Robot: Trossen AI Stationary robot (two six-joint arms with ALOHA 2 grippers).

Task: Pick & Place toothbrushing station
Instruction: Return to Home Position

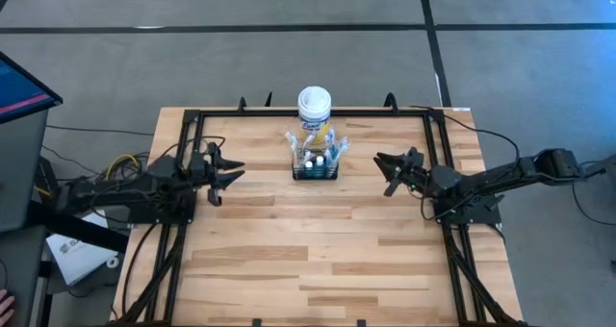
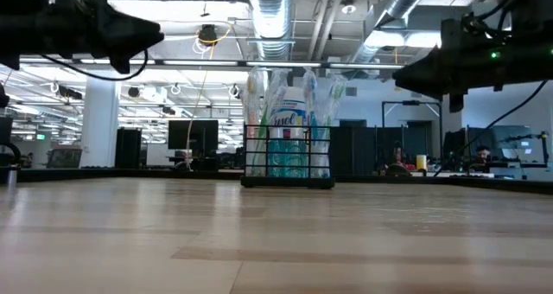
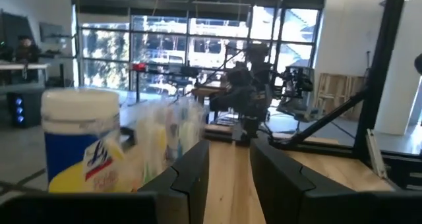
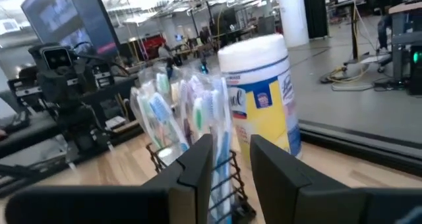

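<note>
High view: caddy [image 1: 317,167] between left gripper [image 1: 229,181], right gripper [image 1: 383,173]; touching neither.

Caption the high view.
Filled wire caddy next to the yellow canister, left tool and right tool open either side.

We saw a light wood-plank table [image 1: 289,260] w/ a black metal frame [image 1: 250,113] round its edges, on a grey floor [image 1: 241,53] crossed by dark lines. A yellow canister [image 1: 315,111] w/ a white lid stood upright near the table's far edge, approx. mid-width; its label had blue print. Off the table, on the high view's left side, we noted a dark monitor [image 1: 17,87], a bundle of yellow cables [image 1: 120,163] and a white printed item [image 1: 72,255] on the floor, papers or a box, we couldn't tell. In the low view the bkgd was an open office: silver ceiling ducts [image 2: 275,17], a white pillar [image 2: 99,121], dark screens [image 2: 194,138]. Big windows [image 3: 165,46] showed in the left wrist view.
</note>
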